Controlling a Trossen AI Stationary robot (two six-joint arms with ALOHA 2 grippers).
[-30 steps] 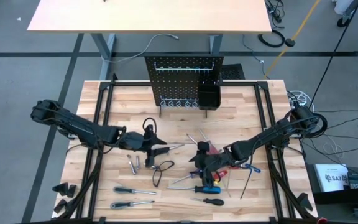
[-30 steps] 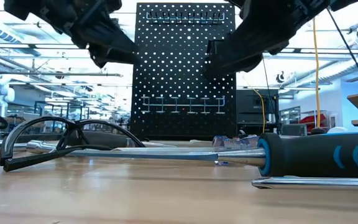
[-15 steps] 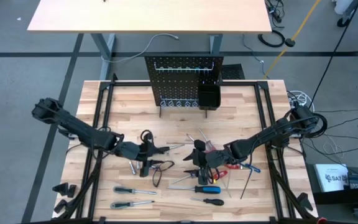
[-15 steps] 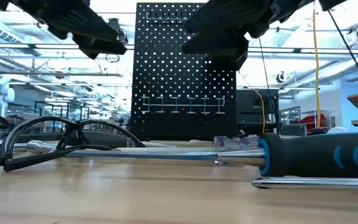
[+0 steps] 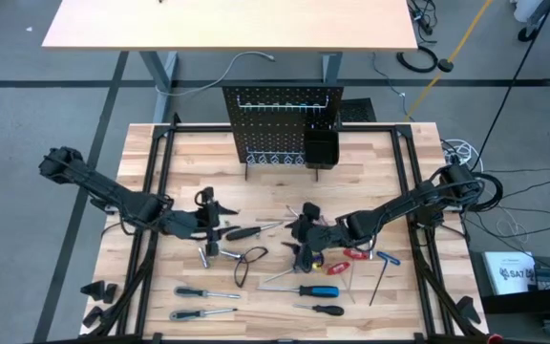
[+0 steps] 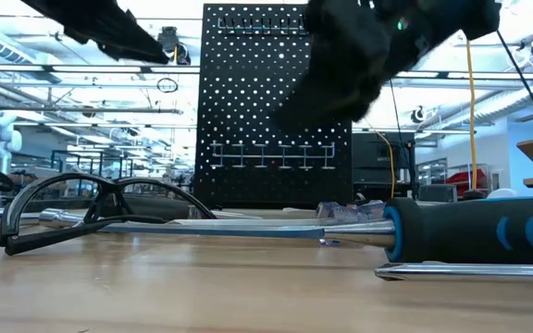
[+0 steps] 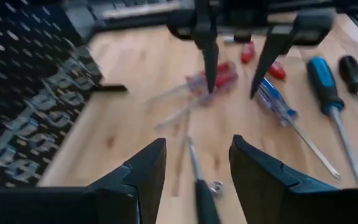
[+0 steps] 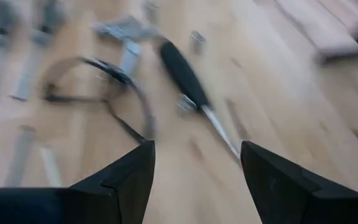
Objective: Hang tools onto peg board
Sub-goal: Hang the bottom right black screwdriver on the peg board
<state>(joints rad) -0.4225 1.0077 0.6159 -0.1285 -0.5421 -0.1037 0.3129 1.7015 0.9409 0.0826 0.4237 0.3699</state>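
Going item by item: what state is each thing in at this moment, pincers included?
Left pincer: open, empty, above the table.
Right pincer: open, empty, over the tool pile.
Peg board: upright, no tool on its hooks.
Black bin: attached to the board.
Black-handled screwdriver: lying flat.
Blue-handled screwdriver: lying flat.
Safety glasses: lying flat.

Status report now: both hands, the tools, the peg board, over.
Left hand open, empty, above table. Right hand open, empty, over tools. Peg board upright at far edge, no tool seen hung yet. Nothing in the way.
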